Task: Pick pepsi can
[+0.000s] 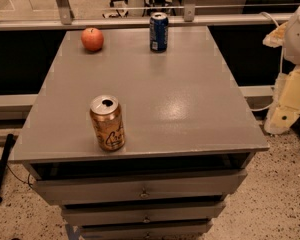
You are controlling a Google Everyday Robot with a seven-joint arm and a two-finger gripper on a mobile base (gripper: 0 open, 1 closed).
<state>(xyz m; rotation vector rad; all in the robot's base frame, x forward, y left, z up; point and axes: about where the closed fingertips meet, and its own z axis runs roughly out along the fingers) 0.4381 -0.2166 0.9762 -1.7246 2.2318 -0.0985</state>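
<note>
pepsi can far edge, claw prob. rt

The robot's pale arm stands at the right edge of the view, and the cream gripper hangs below it, pointing downward.
</note>
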